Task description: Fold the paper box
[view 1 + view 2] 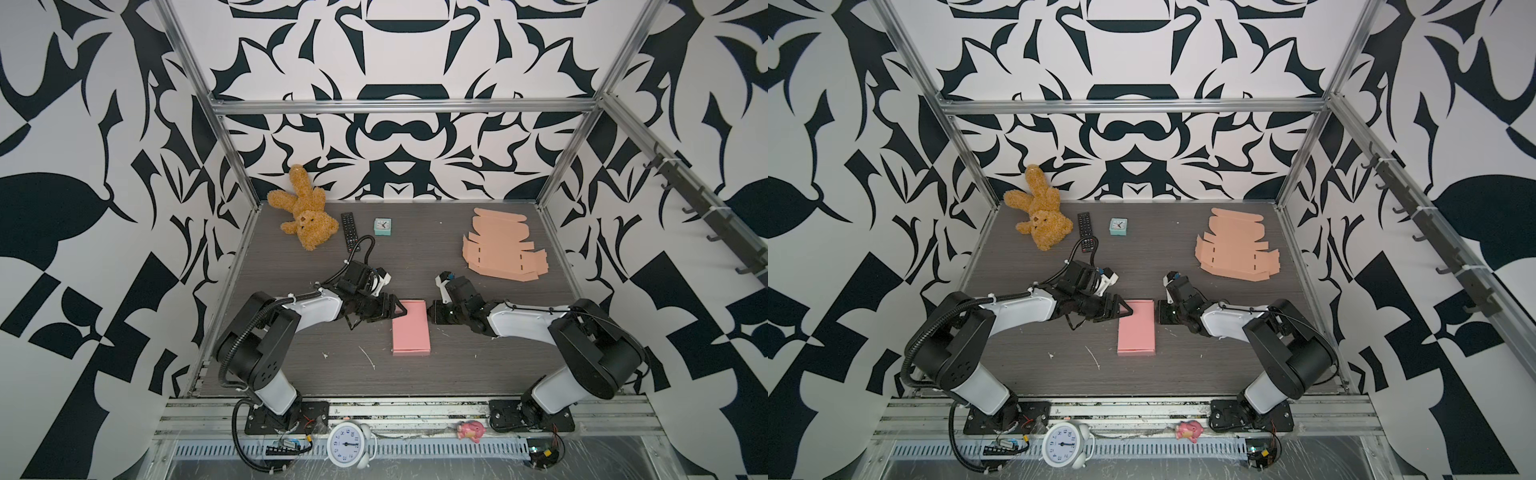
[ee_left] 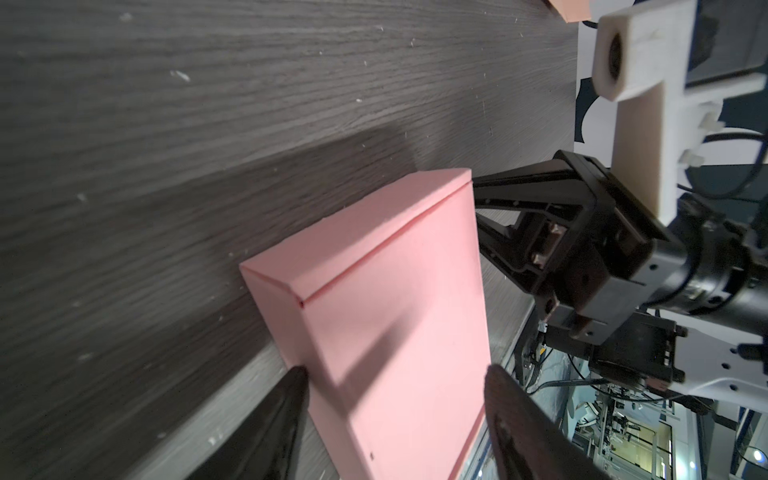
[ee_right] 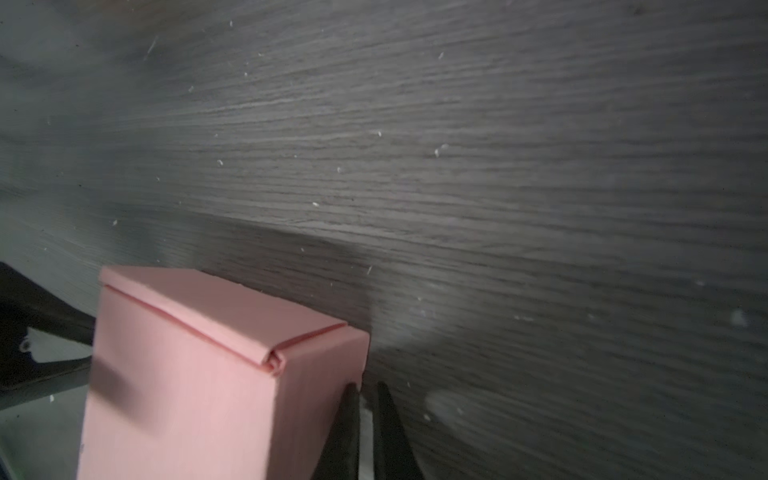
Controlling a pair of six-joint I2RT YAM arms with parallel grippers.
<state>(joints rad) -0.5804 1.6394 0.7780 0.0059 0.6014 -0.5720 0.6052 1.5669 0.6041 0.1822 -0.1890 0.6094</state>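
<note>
Both top views showed the pink paper box (image 1: 410,328) already folded shut and lying flat near the middle of the dark wood-grain counter (image 1: 457,374), its long sides running away from the robot. The left gripper (image 1: 397,309) sat low at the box's far left corner and the right gripper (image 1: 432,312) at its far right corner, so the two faced each other across the far end.

From the left wrist view, the left gripper (image 2: 395,382) was spread wide, its fingers (image 2: 286,399) straddling the box (image 2: 395,311). One tip touched the box's side wall at counter level. The opposite tip stood just off the other edge, though I could not tell whether it made contact.

From the right wrist view, the right gripper (image 3: 366,392) had its tips pressed almost together with only a thin slit between them. It pinched nothing and stood just beside the box's corner (image 3: 187,395).

Well apart at the far right lay a stack of flat peach cardboard blanks (image 1: 505,249). A teddy bear (image 1: 303,212), a remote (image 1: 349,232) and a small teal clock (image 1: 382,227) lay along the back.
</note>
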